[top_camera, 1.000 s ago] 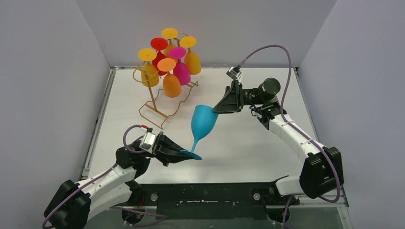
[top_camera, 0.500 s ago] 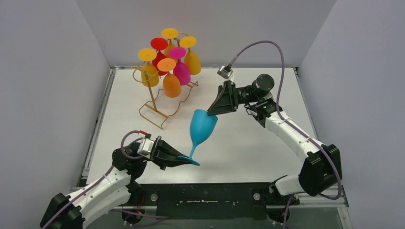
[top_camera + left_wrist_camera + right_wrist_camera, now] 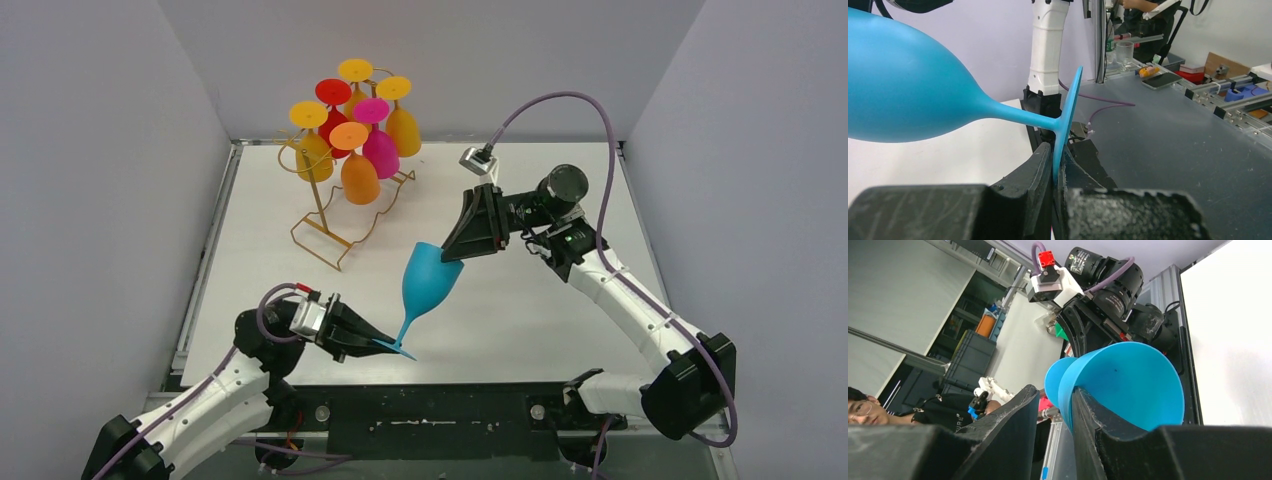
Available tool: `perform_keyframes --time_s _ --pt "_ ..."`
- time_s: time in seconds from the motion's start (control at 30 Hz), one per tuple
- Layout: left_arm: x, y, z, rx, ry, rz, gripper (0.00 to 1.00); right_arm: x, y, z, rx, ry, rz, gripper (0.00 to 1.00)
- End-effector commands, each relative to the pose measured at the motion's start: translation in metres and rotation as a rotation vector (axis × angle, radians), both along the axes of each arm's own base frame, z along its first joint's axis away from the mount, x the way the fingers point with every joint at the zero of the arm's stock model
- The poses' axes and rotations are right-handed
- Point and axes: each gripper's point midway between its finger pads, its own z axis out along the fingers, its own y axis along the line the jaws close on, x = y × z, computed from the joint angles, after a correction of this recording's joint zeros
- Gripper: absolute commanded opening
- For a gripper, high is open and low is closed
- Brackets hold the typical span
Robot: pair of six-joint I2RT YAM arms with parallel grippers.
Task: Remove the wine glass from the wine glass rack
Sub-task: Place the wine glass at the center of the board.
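**Blue wine glass (image 3: 428, 275) off the rack, hanging between both tools**

My left gripper (image 3: 1055, 160) is clamped tight on the edge of the foot disc. Stem and bowl stick out ahead of its fingers, tilted, above the table (image 3: 520, 300). My right gripper (image 3: 455, 250) straddles the bowl rim: one finger on the wall, a gap at the other, so no pinch yet. The wine glass rack (image 3: 322, 215) stands well beyond the left tool's tip, with six other glasses (image 3: 359, 175) hanging on it. Removal looks done. Left, I'd judge: handover or set-down.
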Motion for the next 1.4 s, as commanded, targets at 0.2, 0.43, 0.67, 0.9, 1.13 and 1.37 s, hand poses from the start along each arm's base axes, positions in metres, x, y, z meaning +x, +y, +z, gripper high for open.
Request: perform_keyframes --time_s 0.2,0.43,0.67,0.9,1.13,1.37 --pt "0.002 0.000 0.010 -0.004 -0.020 0.015 0.00 -0.018 0.000 -0.007 -0.030 -0.040 0.050 0.27" --pt "0.003 -0.002 0.005 0.011 -0.013 0.007 0.00 -0.014 0.004 -0.004 -0.027 -0.040 0.045 0.03" --pt "0.008 -0.003 0.004 -0.002 -0.008 0.042 0.00 -0.007 0.007 -0.010 -0.020 -0.060 -0.001 0.00" --pt "0.017 -0.002 0.003 0.003 0.012 0.114 0.35 0.006 0.008 -0.024 -0.037 -0.038 -0.050 0.00" --pt "0.032 0.001 0.004 0.018 0.017 0.235 0.68 0.022 0.001 -0.030 -0.063 -0.040 -0.130 0.00" --pt "0.064 0.012 -0.003 0.075 0.081 0.466 0.95 0.044 -0.002 -0.057 -0.195 -0.085 -0.278 0.00"
